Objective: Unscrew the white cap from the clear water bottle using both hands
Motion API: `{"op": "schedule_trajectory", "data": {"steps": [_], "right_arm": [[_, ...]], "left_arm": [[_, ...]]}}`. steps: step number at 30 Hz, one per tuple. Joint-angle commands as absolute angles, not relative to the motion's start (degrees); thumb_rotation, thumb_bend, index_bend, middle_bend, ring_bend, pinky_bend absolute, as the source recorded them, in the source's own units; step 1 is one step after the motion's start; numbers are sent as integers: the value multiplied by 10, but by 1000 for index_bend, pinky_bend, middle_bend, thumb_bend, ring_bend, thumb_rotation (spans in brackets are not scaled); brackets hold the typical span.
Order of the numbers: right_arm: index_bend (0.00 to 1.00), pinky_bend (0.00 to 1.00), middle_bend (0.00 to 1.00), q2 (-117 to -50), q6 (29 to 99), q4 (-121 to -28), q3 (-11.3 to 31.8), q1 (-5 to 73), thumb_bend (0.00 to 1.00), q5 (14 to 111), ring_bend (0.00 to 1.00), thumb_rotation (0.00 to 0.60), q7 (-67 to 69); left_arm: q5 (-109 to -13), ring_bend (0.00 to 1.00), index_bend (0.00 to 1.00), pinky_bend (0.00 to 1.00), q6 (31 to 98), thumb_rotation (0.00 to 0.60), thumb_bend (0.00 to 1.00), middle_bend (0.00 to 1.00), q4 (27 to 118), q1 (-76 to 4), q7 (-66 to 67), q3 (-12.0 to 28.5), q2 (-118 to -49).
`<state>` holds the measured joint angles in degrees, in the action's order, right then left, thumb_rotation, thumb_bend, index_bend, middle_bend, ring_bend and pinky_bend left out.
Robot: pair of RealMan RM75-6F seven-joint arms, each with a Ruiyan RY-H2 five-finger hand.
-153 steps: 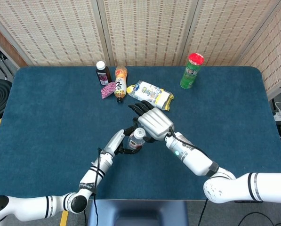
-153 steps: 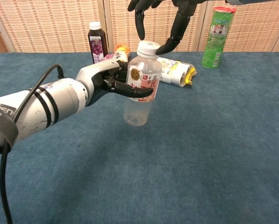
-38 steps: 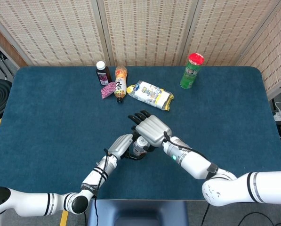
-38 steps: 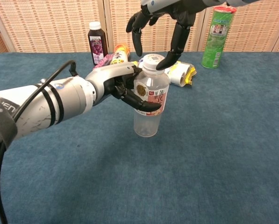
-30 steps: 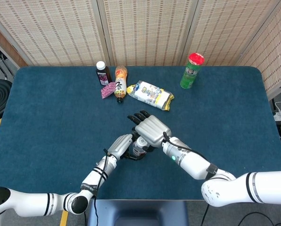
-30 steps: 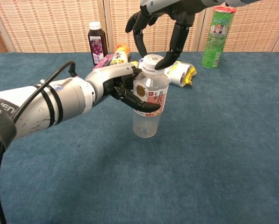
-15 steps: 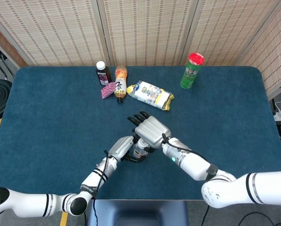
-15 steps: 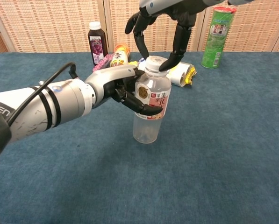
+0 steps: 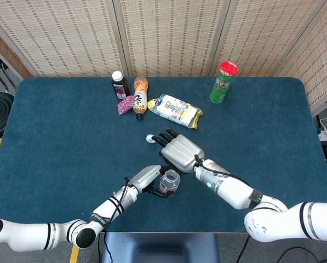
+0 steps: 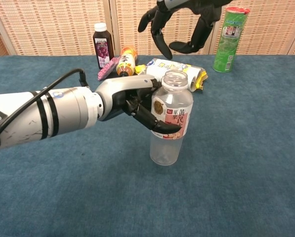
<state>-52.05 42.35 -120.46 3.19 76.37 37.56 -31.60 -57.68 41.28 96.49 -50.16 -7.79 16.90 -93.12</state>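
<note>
The clear water bottle (image 10: 171,121) stands upright off the table, its neck (image 10: 176,78) bare and uncapped. My left hand (image 10: 137,106) grips it around the labelled middle; from above, the left hand (image 9: 147,177) and the bottle (image 9: 169,181) show near the table's front. My right hand (image 10: 184,24) hovers above and behind the bottle, fingers spread and curved, nothing showing between thumb and fingers. In the head view the white cap (image 9: 150,138) sits just off the fingertips of the right hand (image 9: 181,150); whether it touches them or lies on the cloth is unclear.
At the back of the blue table (image 9: 273,126) stand a dark juice bottle (image 9: 119,85) and a green can with a red lid (image 9: 222,82). An orange bottle (image 9: 141,96), a pink packet (image 9: 126,104) and a yellow-white snack pack (image 9: 177,110) lie there too.
The cap has come off the bottle's neck. My right hand has moved away from the bottle. My left hand has carried the bottle nearer and slightly right.
</note>
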Motion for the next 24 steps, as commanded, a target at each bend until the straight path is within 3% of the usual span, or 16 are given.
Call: {"op": "schedule_trajectory", "data": {"steps": [1,3,6,8,11,13,19,24], "right_arm": [[514,0,20,-516,428,-1200,36,751,567,397,0,600,-304],[444,0,21,-513,433,-1198,38,744,567,402,0,600,-297],[195,0,22,-508,456,-1199,42,728,491,411,0,600,-286],[18,0,7,-501,478,-1206,45,707,323,418,0,600,-269],[0,0,0,-489,507,-1221,50,662,161,450,0,600,-222],[0,0,0,-484,529,-1226,48,619,135,496,0,600,-181],[0,0,0,-494,618,-1200,11,476,117,682,0,600,-52],[0,0,0,-499,654,-1158,-10,412,117,776,0,600,29]], "left_arm": [[-596,301,456,332,405,600,460,538,957,-500,-99,172,-928],[-600,301,456,332,409,600,460,538,949,-500,-103,174,-928],[-622,301,456,332,442,600,460,537,927,-494,-102,177,-937],[-646,301,456,332,484,600,461,538,908,-483,-109,181,-950],[-675,300,456,331,537,600,461,534,875,-466,-135,186,-970],[-683,295,452,327,560,600,461,528,853,-456,-152,187,-980],[-679,258,427,285,596,600,458,505,792,-432,-153,172,-1009],[-673,247,418,262,589,600,455,494,743,-423,-155,155,-1033]]}}
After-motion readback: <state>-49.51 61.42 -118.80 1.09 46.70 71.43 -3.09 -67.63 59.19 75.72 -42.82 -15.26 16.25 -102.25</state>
